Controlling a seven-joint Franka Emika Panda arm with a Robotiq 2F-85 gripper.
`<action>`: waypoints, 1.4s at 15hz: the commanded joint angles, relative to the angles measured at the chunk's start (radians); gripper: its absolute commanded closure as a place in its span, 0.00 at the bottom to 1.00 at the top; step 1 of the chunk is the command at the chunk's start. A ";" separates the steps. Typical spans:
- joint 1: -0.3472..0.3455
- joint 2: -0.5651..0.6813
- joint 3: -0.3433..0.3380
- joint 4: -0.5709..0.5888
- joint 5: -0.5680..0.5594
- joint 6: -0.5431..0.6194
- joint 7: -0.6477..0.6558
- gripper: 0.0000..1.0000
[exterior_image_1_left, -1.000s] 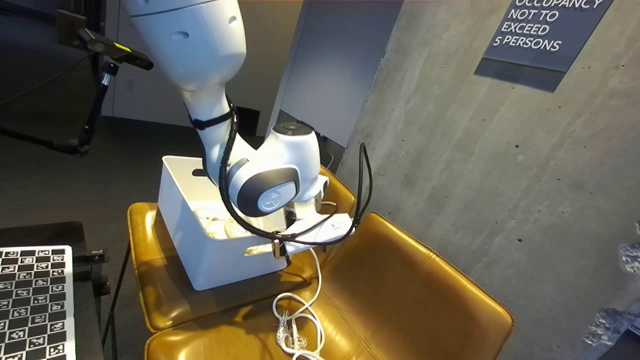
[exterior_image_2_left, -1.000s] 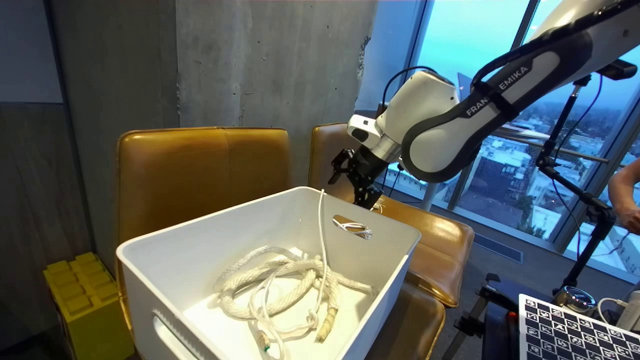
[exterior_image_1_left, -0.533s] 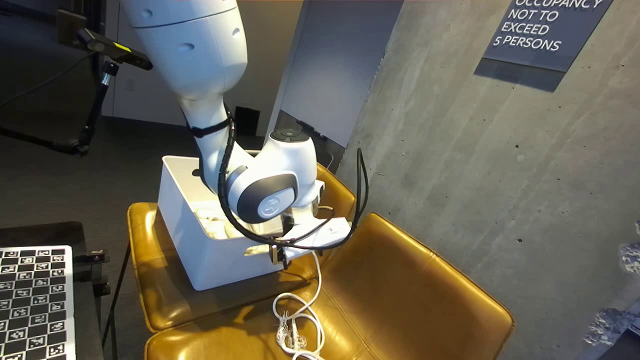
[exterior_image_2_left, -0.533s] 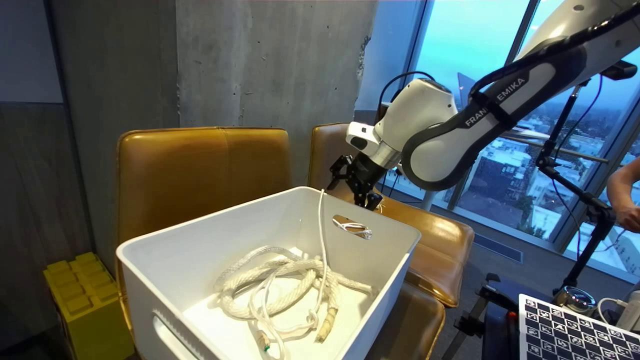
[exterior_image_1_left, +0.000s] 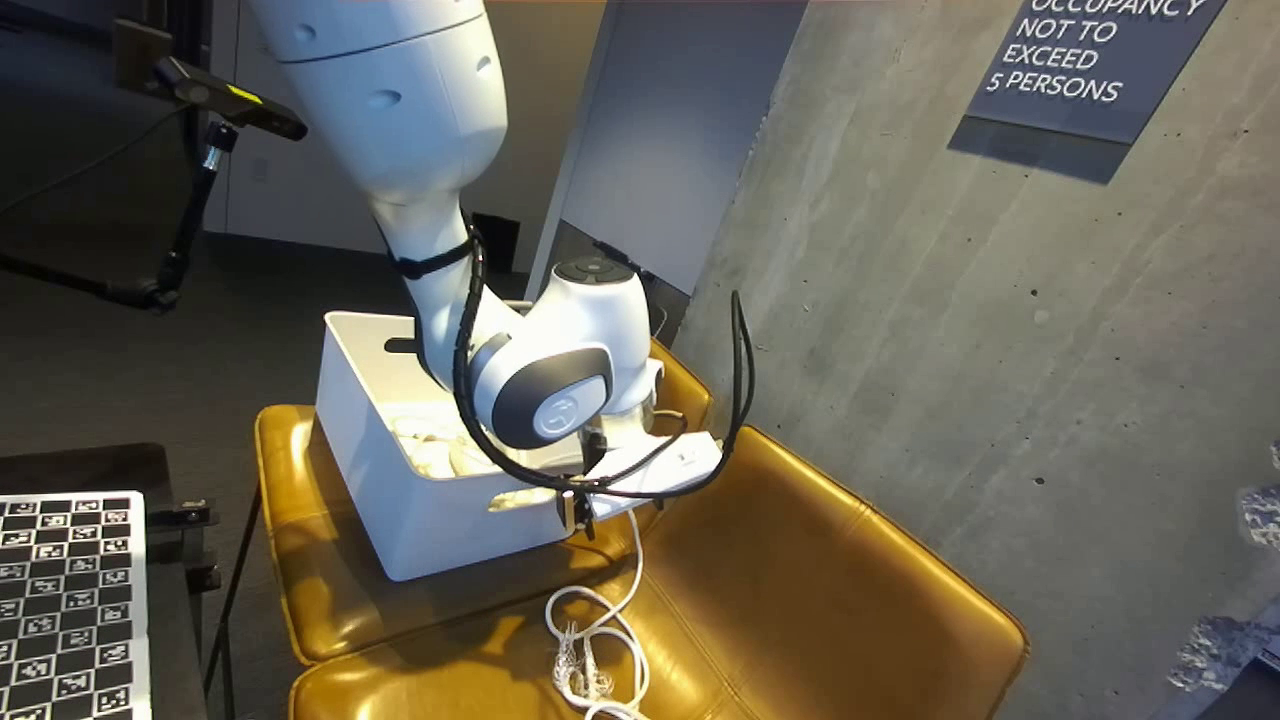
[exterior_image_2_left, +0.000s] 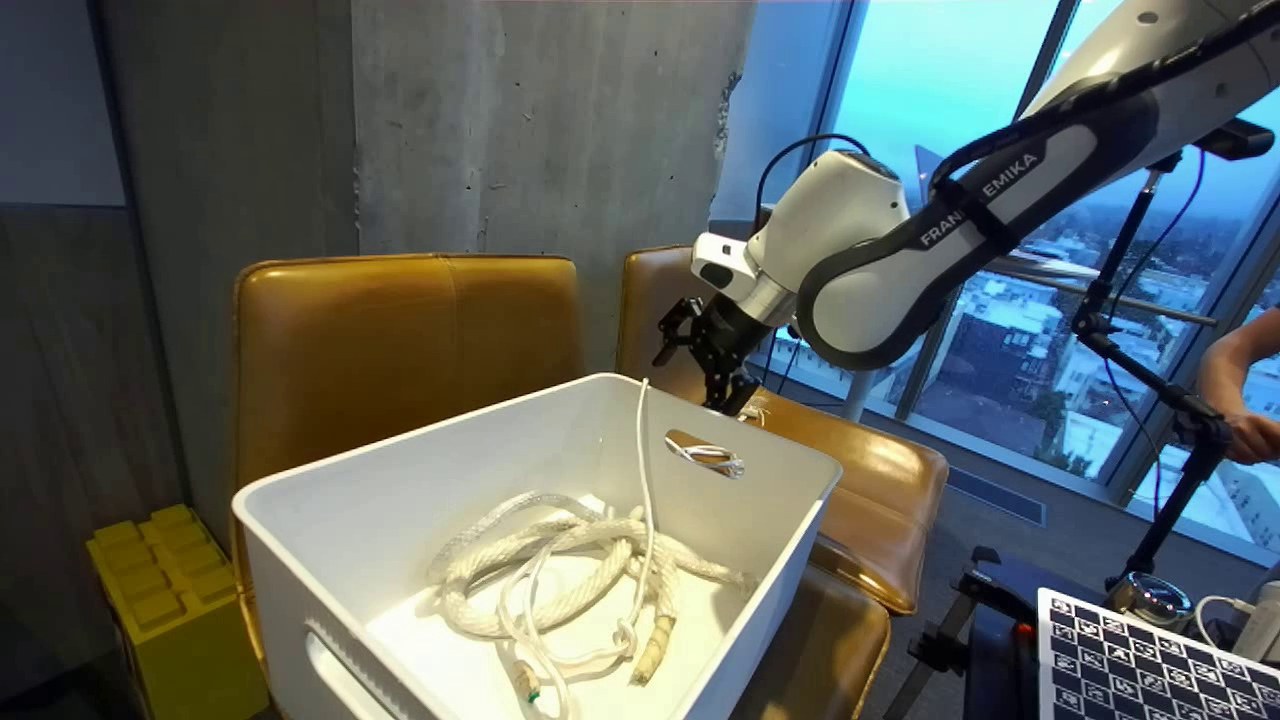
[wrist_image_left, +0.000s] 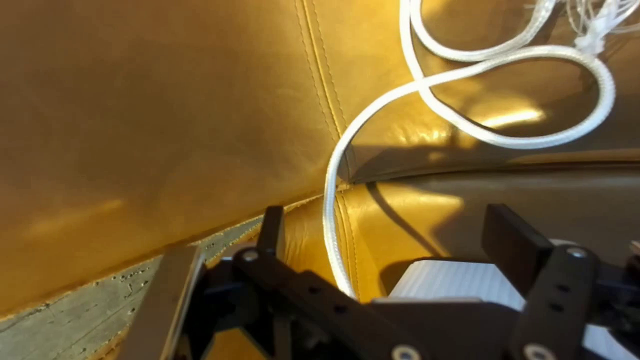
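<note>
The claw (wrist_image_left: 394, 235) is hanging with its two fingers (wrist_image_left: 272, 230) parted wide, and in the wrist view a white cord (wrist_image_left: 328, 210) is curving through the gap between them, apart from both fingertips. From there the cord is trailing down into loose loops on a tan leather chair (exterior_image_1_left: 830, 600), where a frayed tuft (wrist_image_left: 594, 42) is showing beside the coils; the loops are lying just as they were a second ago. The claw is staying near the end wall of a white bin (exterior_image_2_left: 285, 600), only shifting a little: in an exterior view the robot arm (exterior_image_1_left: 420, 130) is standing farther right than half a second ago, while in an exterior view the wrist (exterior_image_2_left: 725, 262) is sitting slightly higher. The bin is resting on another tan chair (exterior_image_1_left: 330, 560), keeping its place, and inside it a thick pale rope (exterior_image_2_left: 458, 600) is lying coiled with a thin white strand (exterior_image_2_left: 646, 480) that is running up to the rim; whether that strand is joining the cord outside is hidden. Farther out, a checkered marker board (exterior_image_1_left: 70, 600) and a yellow block-shaped box (exterior_image_2_left: 175, 600) are remaining unmoved, and a person's forearm (exterior_image_2_left: 1235, 375) is reaching farther into view than it was half a second ago.
</note>
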 joint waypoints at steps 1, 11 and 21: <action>-0.010 0.072 -0.001 0.101 -0.027 0.019 -0.012 0.00; 0.003 0.170 0.002 0.227 -0.034 0.016 -0.008 0.00; 0.024 0.203 -0.017 0.262 -0.034 0.007 0.012 0.80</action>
